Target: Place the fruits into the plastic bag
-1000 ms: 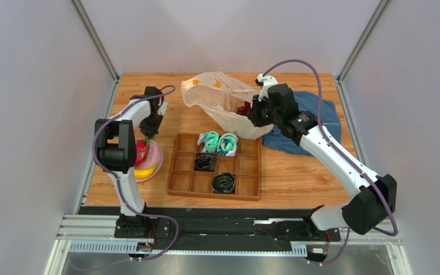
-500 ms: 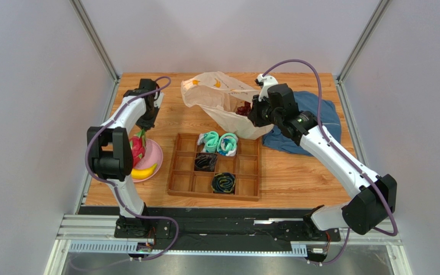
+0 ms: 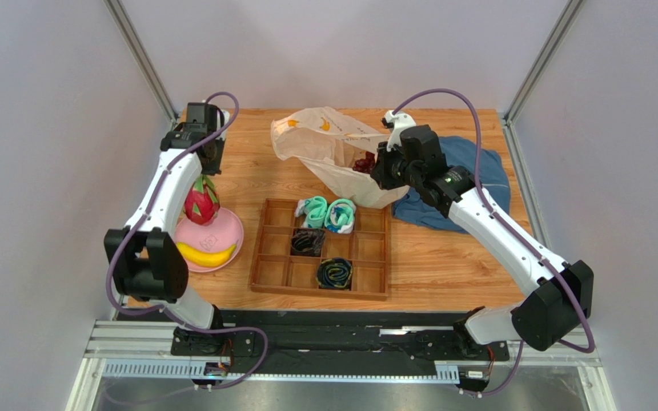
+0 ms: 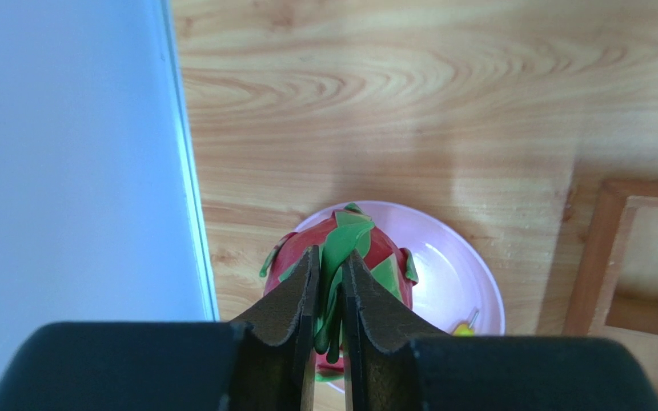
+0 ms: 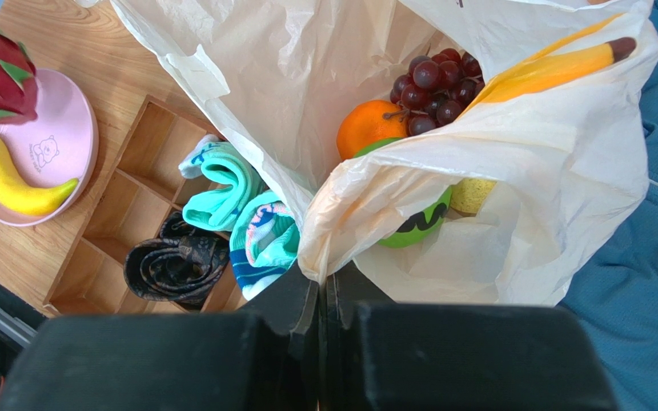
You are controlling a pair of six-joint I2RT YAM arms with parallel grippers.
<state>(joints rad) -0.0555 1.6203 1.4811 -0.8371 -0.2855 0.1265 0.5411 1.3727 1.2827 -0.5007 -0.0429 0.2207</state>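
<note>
My left gripper (image 4: 328,282) is shut on the green leaves of the red-pink dragon fruit (image 4: 384,257) and holds it above the pink plate (image 4: 470,291); it also shows in the top view (image 3: 201,199). A yellow banana (image 3: 206,254) lies on the plate. My right gripper (image 5: 322,287) is shut on the rim of the plastic bag (image 5: 513,171), holding its mouth open. Inside are grapes (image 5: 434,86), an orange (image 5: 367,128), a green melon (image 5: 414,227) and a lemon (image 5: 471,195). The bag (image 3: 324,141) lies at the table's back middle.
A wooden divided tray (image 3: 264,265) with rolled teal socks (image 3: 327,212) and dark socks (image 3: 334,274) sits between plate and bag. A blue cloth (image 3: 478,171) lies under the right arm. The left wall and its rail (image 4: 188,171) are close beside the left gripper.
My left gripper has lifted the dragon fruit off the pink plate, and its wrist has swung up and toward the back left. The right arm and bag have not moved.
</note>
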